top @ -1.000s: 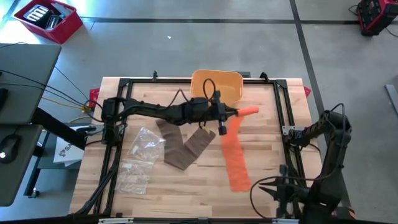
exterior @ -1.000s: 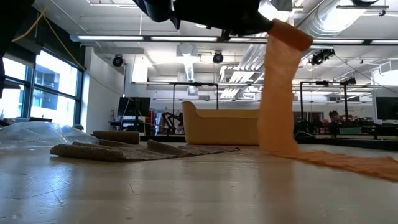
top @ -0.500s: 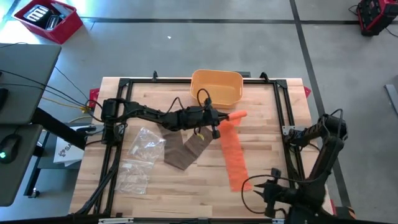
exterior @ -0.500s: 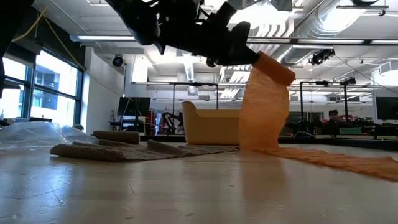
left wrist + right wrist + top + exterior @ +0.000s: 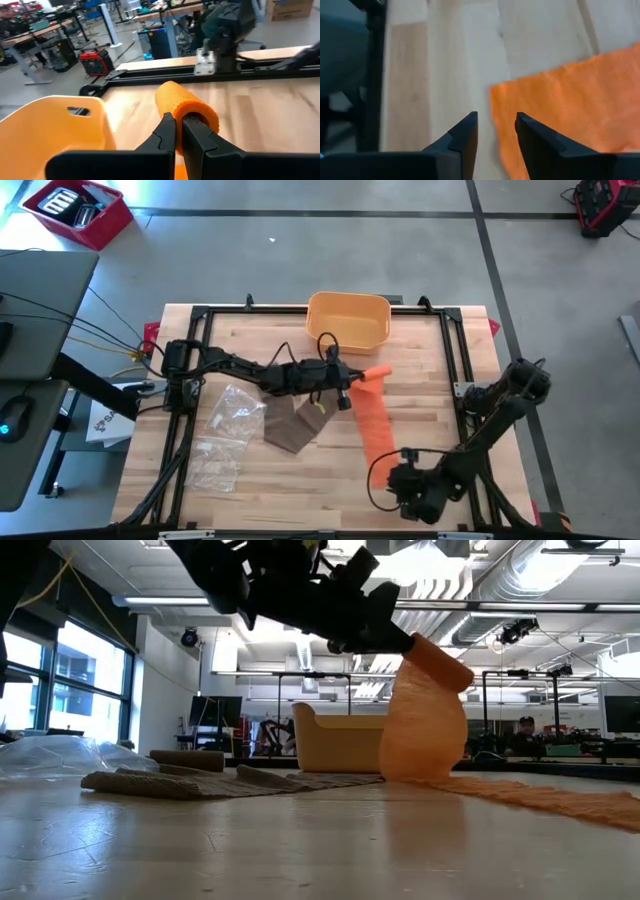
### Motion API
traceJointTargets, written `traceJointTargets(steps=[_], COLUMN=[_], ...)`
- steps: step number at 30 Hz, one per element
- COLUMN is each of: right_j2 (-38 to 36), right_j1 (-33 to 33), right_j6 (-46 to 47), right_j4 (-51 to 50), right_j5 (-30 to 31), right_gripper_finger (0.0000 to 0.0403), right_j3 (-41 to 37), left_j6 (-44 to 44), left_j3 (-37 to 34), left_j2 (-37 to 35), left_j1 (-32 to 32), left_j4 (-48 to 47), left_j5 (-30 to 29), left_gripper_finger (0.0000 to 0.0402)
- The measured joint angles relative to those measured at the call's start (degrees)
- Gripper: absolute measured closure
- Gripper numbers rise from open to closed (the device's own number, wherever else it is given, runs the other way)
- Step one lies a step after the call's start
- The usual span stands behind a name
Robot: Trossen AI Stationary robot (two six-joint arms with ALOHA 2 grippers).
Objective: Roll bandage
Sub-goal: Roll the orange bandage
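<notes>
Two cloth strips lie on the pale wooden table [image 5: 430, 410]: left, past a crinkled clear plastic bag [image 5: 225, 435], a flat brown woven bandage [image 5: 295, 420]; mid-table, the left gripper [image 5: 352, 376] is clamped tight on the rolled end of a fuzzy orange bandage [image 5: 375, 415], lifted off the wood, its tail trailing flat toward the near edge. There the right gripper [image 5: 400, 480] hovers, fingers parted, gripping nothing. Behind sits a smooth orange plastic bin [image 5: 348, 320].

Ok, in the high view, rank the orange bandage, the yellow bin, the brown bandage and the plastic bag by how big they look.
1. yellow bin
2. plastic bag and orange bandage, too close to rank
3. brown bandage, partly hidden under the left arm, so unsure
</notes>
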Motion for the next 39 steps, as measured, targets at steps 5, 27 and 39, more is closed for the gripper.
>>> traceJointTargets(steps=[5, 27, 39], right_j2=[0.1, 5.2, -1.3], right_j1=[-4.0, -5.6, 1.7], right_j6=[-8.2, -15.0, -2.6], right_j4=[1.1, 9.5, -7.9], right_j5=[-7.6, -16.0, -9.6], right_gripper_finger=[0.0233, 0.0276, 0.04], right_j3=[0.0, -8.6, 11.7], left_j6=[-1.5, -0.6, 4.5], left_j3=[0.0, 0.0, -0.1], left_j2=[0.0, 0.0, 0.0], left_j1=[0.9, -0.6, -2.3], left_j4=[-0.1, -6.9, -6.4], left_j5=[0.0, -0.2, -6.1], left_gripper_finger=[0.0398, 0.0398, 0.0398])
